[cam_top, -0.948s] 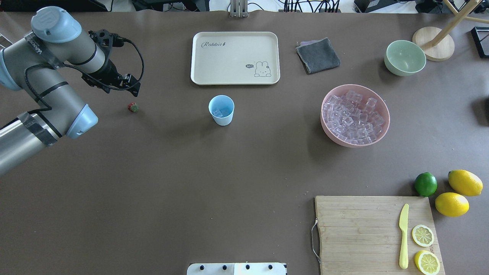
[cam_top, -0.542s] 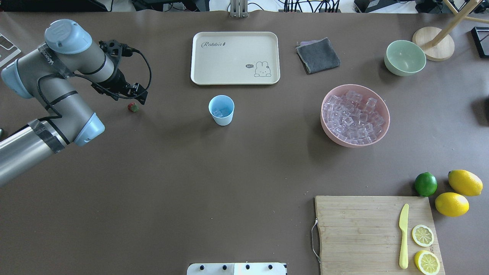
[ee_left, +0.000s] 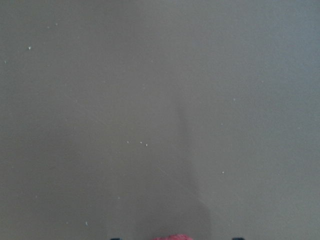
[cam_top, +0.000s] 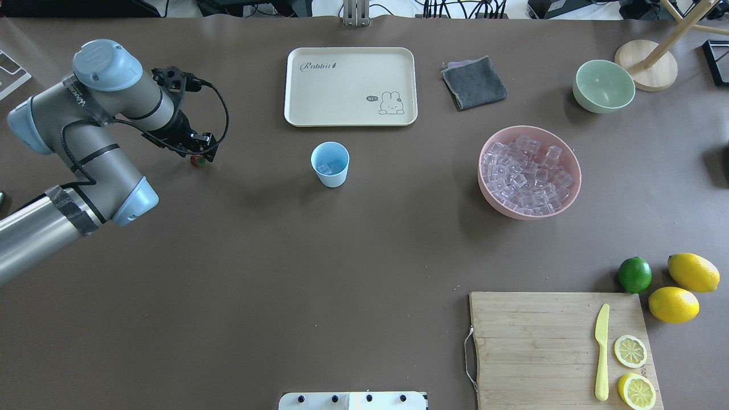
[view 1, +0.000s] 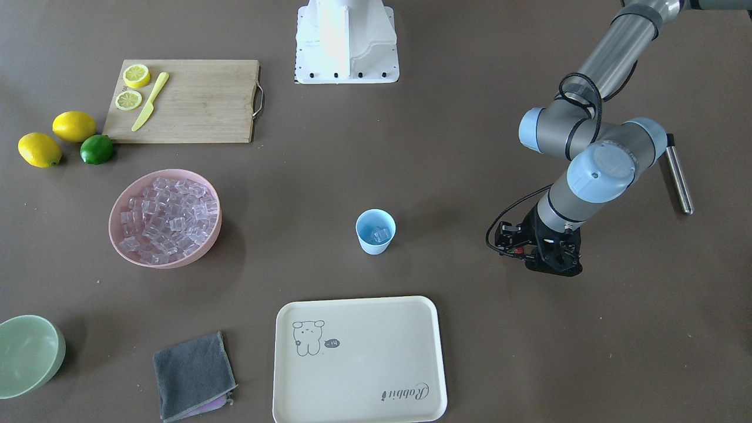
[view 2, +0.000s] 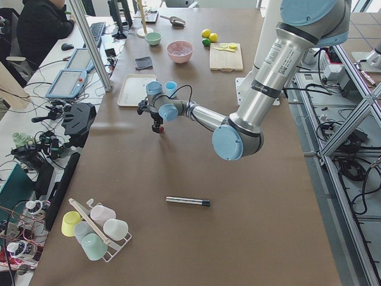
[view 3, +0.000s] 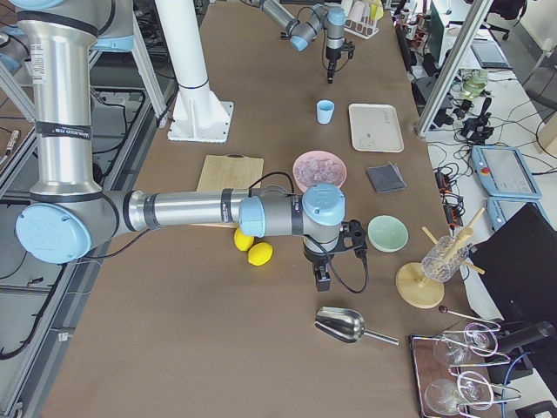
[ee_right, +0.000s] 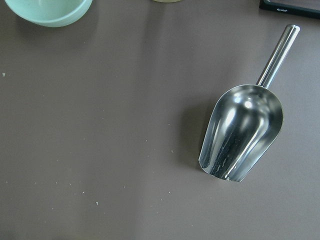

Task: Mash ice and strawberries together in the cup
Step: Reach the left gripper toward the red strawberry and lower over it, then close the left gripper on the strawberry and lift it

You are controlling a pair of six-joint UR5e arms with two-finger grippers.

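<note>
Where the left gripper (cam_top: 202, 151) hangs just over the strawberry (cam_top: 198, 162), its fingers stand apart, straddling the fruit; small, red, half hidden, its long axis too small to tell; open brown table (cam_top: 256, 256) separates it from the upright light-blue cup (cam_top: 330, 177), well apart, holding a few ice cubes (cam_top: 324, 168); whether the right gripper (view 3: 322, 280) is parted or closed cannot be told
</note>
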